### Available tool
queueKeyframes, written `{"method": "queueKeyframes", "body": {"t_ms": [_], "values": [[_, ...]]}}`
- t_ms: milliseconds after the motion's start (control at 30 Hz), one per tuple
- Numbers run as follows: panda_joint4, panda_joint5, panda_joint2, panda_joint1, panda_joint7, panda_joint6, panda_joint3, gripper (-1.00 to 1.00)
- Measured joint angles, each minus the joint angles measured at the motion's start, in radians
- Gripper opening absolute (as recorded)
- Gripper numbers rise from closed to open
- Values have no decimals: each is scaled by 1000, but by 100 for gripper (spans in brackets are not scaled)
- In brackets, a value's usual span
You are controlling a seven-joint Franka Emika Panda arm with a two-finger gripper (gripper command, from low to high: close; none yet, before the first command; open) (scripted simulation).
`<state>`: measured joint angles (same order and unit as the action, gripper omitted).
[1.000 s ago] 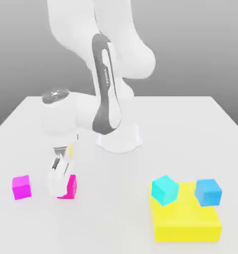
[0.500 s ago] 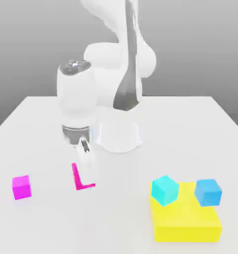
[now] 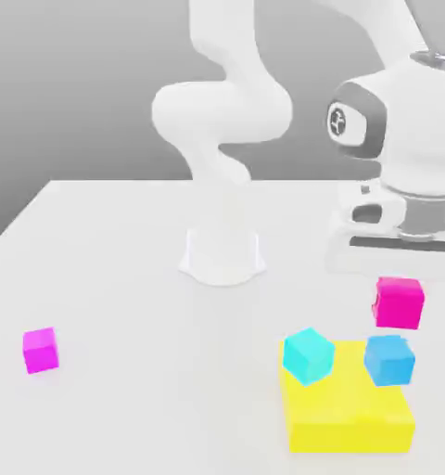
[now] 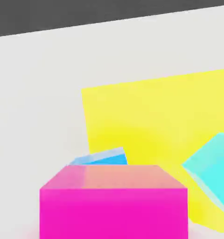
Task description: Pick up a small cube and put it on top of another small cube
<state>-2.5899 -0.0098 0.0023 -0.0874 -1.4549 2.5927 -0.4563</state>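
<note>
Pink cube (image 4: 114,214): nearest the hand camera, aloft, likely lifted for stacking.
Jaws: closed on the pink cube, apparently to keep it level.
Blue cube (image 3: 389,361): beyond it, on the yellow block (image 3: 345,436), the likely target; mostly hidden by the pink cube in the hand view.
Cyan cube (image 4: 214,170): cut off there.
Counter (image 3: 171,408): beneath; blue touches yellow.

Small pink cube (image 3: 398,303): looking smooth, plastic-like
Flat yellow block (image 3: 342,399): appearing matt
Pale grey tabletop (image 3: 143,399): looking smooth, matt
</note>
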Motion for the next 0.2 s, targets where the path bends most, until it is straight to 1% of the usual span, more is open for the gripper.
{"method": "queueKeyframes", "body": {"t_ms": [33,200], "values": [[-4,-23,32,-8,-16,33,10,100],[-4,-23,32,-7,-16,33,10,100]]}}
